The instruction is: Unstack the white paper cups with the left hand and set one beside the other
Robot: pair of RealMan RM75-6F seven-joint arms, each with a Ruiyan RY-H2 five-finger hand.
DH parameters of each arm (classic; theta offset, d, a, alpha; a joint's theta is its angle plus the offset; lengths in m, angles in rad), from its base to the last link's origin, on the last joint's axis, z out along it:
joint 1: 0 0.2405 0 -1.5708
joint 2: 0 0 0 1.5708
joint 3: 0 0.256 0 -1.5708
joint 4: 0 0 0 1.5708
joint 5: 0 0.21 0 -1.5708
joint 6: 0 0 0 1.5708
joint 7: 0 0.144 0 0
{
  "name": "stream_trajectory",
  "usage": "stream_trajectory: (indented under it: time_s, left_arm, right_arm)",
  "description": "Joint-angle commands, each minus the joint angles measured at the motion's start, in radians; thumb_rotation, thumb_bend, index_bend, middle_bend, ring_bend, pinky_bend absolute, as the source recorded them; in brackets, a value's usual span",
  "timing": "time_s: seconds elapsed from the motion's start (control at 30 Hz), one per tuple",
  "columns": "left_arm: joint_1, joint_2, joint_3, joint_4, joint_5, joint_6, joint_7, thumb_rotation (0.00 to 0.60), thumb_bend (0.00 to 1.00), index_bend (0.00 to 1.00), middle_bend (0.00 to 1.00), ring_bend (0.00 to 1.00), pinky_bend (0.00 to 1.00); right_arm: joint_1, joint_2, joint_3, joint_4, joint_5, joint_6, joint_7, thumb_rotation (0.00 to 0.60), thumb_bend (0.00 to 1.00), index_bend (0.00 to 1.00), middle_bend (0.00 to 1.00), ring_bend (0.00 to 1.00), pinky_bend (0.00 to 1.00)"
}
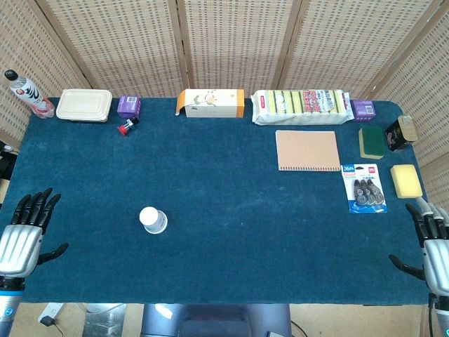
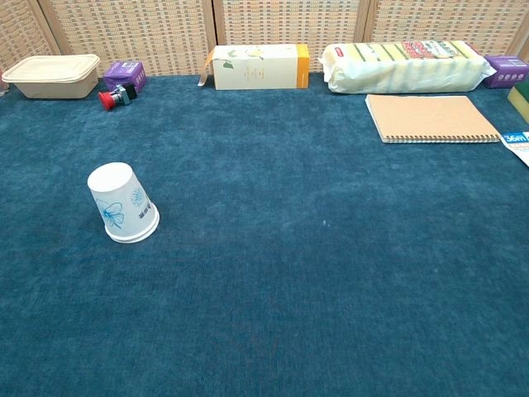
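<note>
The white paper cups [image 1: 153, 220] stand upside down as one stack on the blue table cloth, left of centre; in the chest view the stack [image 2: 122, 203] shows a blue flower print and only one cup can be told apart. My left hand [image 1: 23, 235] hovers above the table's left front edge, fingers spread, holding nothing, well to the left of the cups. My right hand [image 1: 433, 246] hovers above the right front edge, fingers apart and empty. Neither hand appears in the chest view.
Along the back stand a bottle [image 1: 28, 95], a beige lunch box [image 1: 84, 104], a purple box [image 1: 129, 106], a red-capped item [image 1: 127, 127], a tea carton [image 1: 210, 102] and a sponge pack [image 1: 302, 105]. A notebook [image 1: 307, 150], correction tapes [image 1: 364, 187] and sponges [image 1: 405, 180] lie right.
</note>
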Motion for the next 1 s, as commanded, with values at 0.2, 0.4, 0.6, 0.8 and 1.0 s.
stream_trajectory:
  time_s: [0.2, 0.4, 0.6, 0.8, 1.0]
  left_arm:
    - [-0.024, 0.046, 0.022, -0.046, -0.001, -0.075, -0.068, 0.600, 0.06, 0.00, 0.00, 0.00, 0.00]
    - [-0.134, 0.118, -0.005, -0.168, -0.010, -0.235, -0.055, 0.600, 0.06, 0.00, 0.00, 0.00, 0.00]
    - [-0.228, 0.155, -0.052, -0.266, -0.137, -0.387, 0.030, 0.600, 0.06, 0.00, 0.00, 0.00, 0.00]
    - [-0.307, 0.132, -0.089, -0.308, -0.290, -0.487, 0.109, 0.600, 0.07, 0.10, 0.00, 0.00, 0.00]
    - [-0.372, 0.079, -0.114, -0.306, -0.417, -0.527, 0.189, 0.600, 0.11, 0.16, 0.00, 0.00, 0.00]
  right_arm:
    - [0.001, 0.012, -0.002, -0.020, 0.021, -0.023, 0.005, 0.600, 0.00, 0.04, 0.00, 0.00, 0.00]
    - [0.000, 0.031, 0.001, -0.029, 0.025, -0.022, 0.047, 0.600, 0.00, 0.04, 0.00, 0.00, 0.00]
    - [0.002, 0.038, 0.001, -0.027, 0.024, -0.030, 0.073, 0.600, 0.00, 0.04, 0.00, 0.00, 0.00]
    - [0.005, 0.042, -0.002, -0.022, 0.025, -0.039, 0.092, 0.600, 0.00, 0.04, 0.00, 0.00, 0.00]
    - [0.006, 0.045, -0.002, -0.023, 0.028, -0.045, 0.100, 0.600, 0.00, 0.04, 0.00, 0.00, 0.00]
